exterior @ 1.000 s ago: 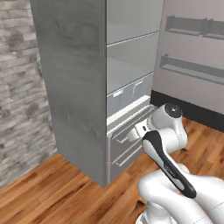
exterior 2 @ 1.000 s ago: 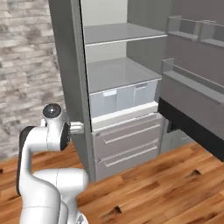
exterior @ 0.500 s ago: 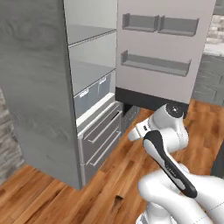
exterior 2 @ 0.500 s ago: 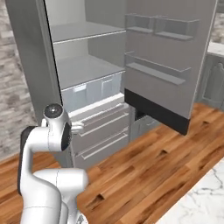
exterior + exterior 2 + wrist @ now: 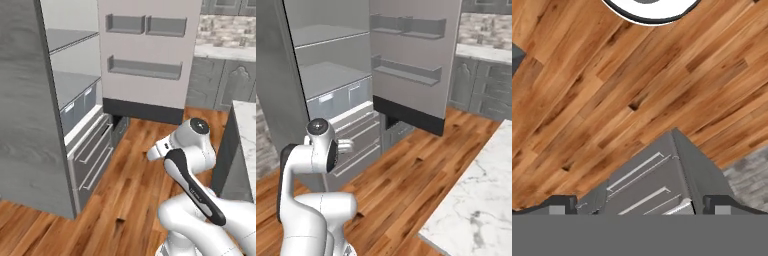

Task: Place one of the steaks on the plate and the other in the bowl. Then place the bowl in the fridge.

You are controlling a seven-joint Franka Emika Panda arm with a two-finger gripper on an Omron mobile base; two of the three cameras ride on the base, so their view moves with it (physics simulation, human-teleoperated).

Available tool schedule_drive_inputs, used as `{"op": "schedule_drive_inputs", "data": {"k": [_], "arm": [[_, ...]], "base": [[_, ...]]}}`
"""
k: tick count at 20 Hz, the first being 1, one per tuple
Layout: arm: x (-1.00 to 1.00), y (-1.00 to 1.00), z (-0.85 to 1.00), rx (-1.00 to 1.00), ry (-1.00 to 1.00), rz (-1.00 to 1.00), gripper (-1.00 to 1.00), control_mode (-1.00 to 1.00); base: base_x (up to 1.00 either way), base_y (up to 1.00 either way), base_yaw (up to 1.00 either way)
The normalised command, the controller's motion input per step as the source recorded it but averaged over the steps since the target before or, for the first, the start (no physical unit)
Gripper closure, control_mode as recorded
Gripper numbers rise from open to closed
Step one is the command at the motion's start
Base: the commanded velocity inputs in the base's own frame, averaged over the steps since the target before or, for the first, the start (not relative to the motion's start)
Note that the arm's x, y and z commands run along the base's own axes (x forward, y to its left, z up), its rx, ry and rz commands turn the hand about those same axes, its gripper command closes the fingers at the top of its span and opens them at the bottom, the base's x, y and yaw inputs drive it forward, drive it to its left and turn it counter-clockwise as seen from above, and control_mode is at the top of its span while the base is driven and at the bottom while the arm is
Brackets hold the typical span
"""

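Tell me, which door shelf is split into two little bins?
The top door shelf: it is two bins side by side. The lower one is one long tray.

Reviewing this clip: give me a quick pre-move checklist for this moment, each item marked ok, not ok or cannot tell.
1. Door of the tall grey brushed-metal fridge swung open: ok, the pale door with its shelves stands wide.
2. Pale shelves inside the fridge free to take a bowl: ok, they look bare.
3. End effector open: ok, the dark fingertips stand far apart.
4. End effector holding anything: ok, nothing sits between the tips, which look down at the wooden floor and the fridge drawers.
5. Bowl placed in the fridge: cannot tell.
6. Marble counter clear of the arm: ok, it stands apart.
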Motion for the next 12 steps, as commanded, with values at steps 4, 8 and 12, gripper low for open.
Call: {"op": "schedule_drive_inputs", "data": {"k": [4,8,12], "arm": [[0.0,0.0,0.0,0.0,0.0,0.0,-1.0,1.0],[0.0,0.0,0.0,0.0,0.0,0.0,-1.0,1.0],[0.0,0.0,0.0,0.0,0.0,0.0,-1.0,1.0]], "base": [[-0.44,0.5,-0.3],[-0.52,0.59,-0.31],[-0.53,0.26,-0.35]]}}
